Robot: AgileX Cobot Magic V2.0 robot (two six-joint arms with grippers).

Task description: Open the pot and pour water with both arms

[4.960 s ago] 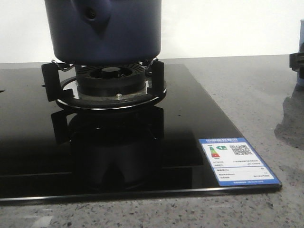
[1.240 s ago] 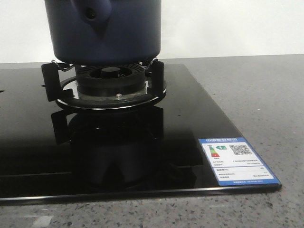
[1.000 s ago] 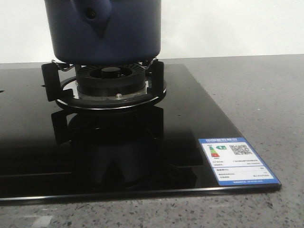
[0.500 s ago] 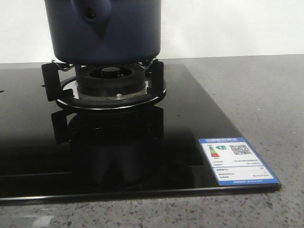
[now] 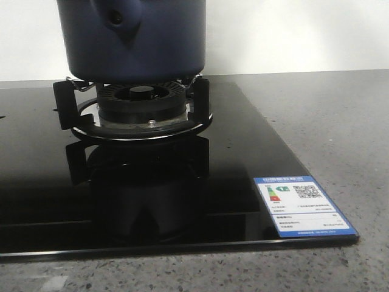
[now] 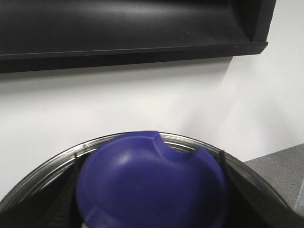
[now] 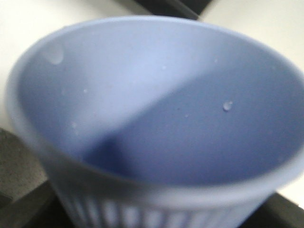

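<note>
The dark navy pot stands on the burner in the front view, its handle socket facing me; its top is cut off by the frame. Neither gripper shows in that view. In the left wrist view, my left gripper is shut on the blue lid knob, with a dark finger at each side. The lid's steel rim curves behind the knob. In the right wrist view, a pale blue ribbed cup fills the frame, tilted, with a few droplets inside. It partly hides my right gripper's fingers.
The burner and its black pan support sit on a black glass hob with a blue label at its front right corner. Grey speckled counter lies to the right. A black range hood hangs on the white wall.
Five seconds ago a dark gripper and its shadow showed at the right edge of the front view. They are gone. In the last second a dark reflection on the hob glass, right of the pot's reflection, has gone.
</note>
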